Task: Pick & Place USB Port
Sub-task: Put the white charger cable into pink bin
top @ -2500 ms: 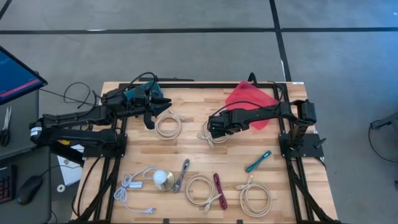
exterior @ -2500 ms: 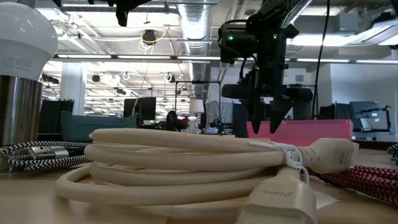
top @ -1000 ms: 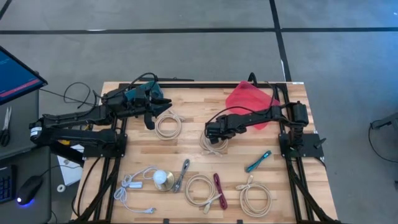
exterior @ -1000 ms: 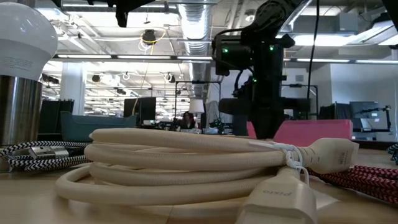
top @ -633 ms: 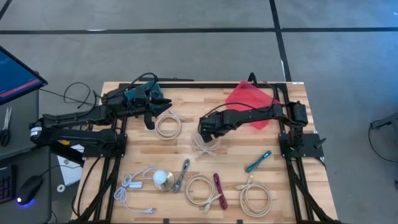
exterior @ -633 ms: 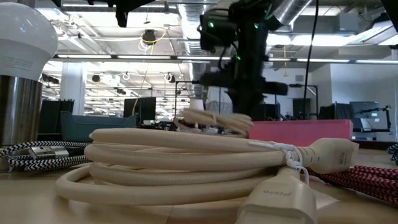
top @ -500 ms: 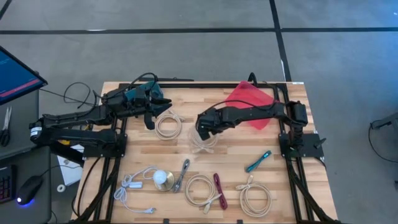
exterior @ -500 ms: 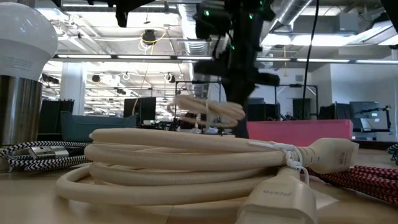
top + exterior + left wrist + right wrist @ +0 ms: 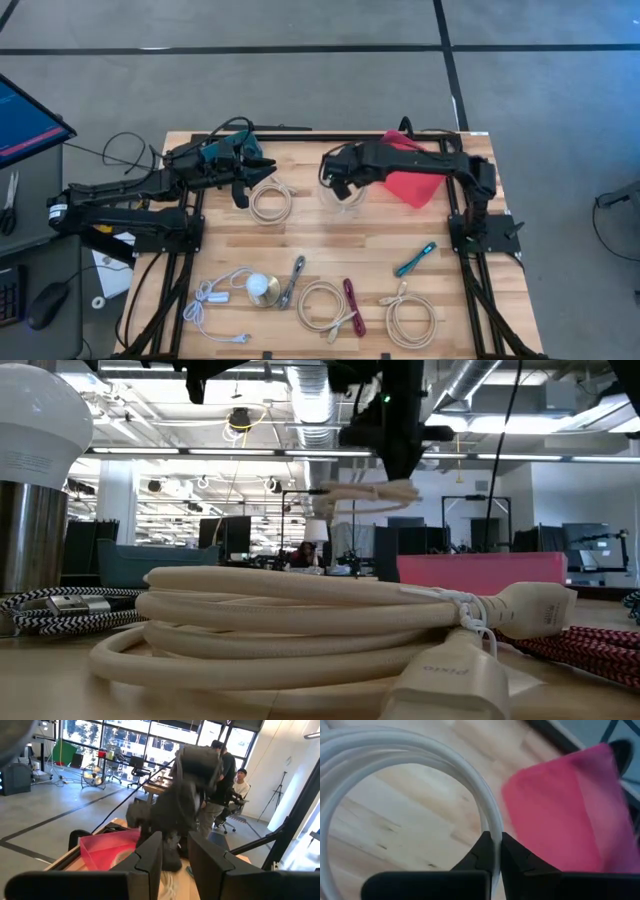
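Cream-white and smooth, the coiled USB cable (image 9: 343, 196) hung in round loops off the worktop, pinched by the right gripper (image 9: 338, 181), whose dark fingers (image 9: 481, 851) were clenched on a single strand of it. In the high view it hung just beside the red bin (image 9: 412, 172), a glossy, angular plastic tray at the far right of the worktop (image 9: 330, 262). In the low view the same bundle (image 9: 368, 492) dangled well above the surface, tied at its middle.

The left gripper (image 9: 247, 172) hovered near the far left edge over another cream coil (image 9: 269, 202), its fingers (image 9: 150, 857) partly parted and grasping nothing.

Pale butcher-block planks with visible grain made up the worktop, framed by black rails. Near the front lay a thick braided cream cable (image 9: 300, 622) with a blocky moulded plug, a red-and-black woven cord (image 9: 353, 304), a teal cable (image 9: 414, 259), further cream coils (image 9: 410, 318), a white bulb on a brass-coloured base (image 9: 263, 289) and a white charger lead (image 9: 215, 301).

Beyond was a grey concrete floor with dark lines, an open ceiling of ducts, tall windows, desks, and people (image 9: 227, 780) seated and standing in the distance.
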Controlling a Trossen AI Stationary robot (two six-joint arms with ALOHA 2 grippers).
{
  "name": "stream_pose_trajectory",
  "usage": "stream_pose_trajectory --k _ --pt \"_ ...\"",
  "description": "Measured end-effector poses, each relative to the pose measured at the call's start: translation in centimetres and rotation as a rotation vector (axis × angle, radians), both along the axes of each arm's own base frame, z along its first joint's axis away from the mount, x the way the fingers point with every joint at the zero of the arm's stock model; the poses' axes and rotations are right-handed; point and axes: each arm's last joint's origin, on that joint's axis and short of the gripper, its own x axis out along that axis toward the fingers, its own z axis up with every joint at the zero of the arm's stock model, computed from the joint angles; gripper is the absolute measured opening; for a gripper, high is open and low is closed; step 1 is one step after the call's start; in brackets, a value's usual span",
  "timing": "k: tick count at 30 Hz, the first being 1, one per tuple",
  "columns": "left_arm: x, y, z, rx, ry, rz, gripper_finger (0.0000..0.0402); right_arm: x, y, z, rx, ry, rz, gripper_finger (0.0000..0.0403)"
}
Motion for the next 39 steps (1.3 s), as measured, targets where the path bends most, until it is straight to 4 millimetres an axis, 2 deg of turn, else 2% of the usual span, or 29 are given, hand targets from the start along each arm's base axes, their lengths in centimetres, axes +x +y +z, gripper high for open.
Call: stream_pose_trajectory --k 4,9,12,15,21,30,35,39 --pt "0.0 0.0 0.0 0.000 0.000 0.000 0.0092 -1.9 -1.2 2.6 -0.066 -0.070 -0.016 0.0004" --pt "0.0 0.0 0.0 0.000 0.002 0.000 0.0092 -5.6 -2.0 5.9 -0.131 -0.151 -0.060 0.0004" --pt "0.0 0.0 0.0 0.000 0.001 0.000 0.0092 -7.7 -2.1 7.1 -0.169 -0.177 -0.084 0.0004" --pt "0.0 0.0 0.0 0.000 0.001 0.000 0.0092 -9.8 -2.2 7.5 -0.185 -0.188 -0.110 0.0004" --pt "0.0 0.0 0.0 0.001 0.001 0.000 0.0092 -12.9 -2.3 5.6 -0.191 -0.216 -0.152 0.0004" --pt "0.0 0.0 0.0 0.002 0.002 0.001 0.0092 -16.9 -3.9 0.3 -0.128 -0.250 -0.249 0.0004" --pt "0.0 0.0 0.0 0.002 0.001 0.001 0.0092 -18.1 -5.1 -2.2 -0.131 -0.232 -0.303 0.0004" --pt "0.0 0.0 0.0 0.002 0.001 0.001 0.0092 -18.7 -6.5 -3.3 -0.139 -0.199 -0.333 0.0004"
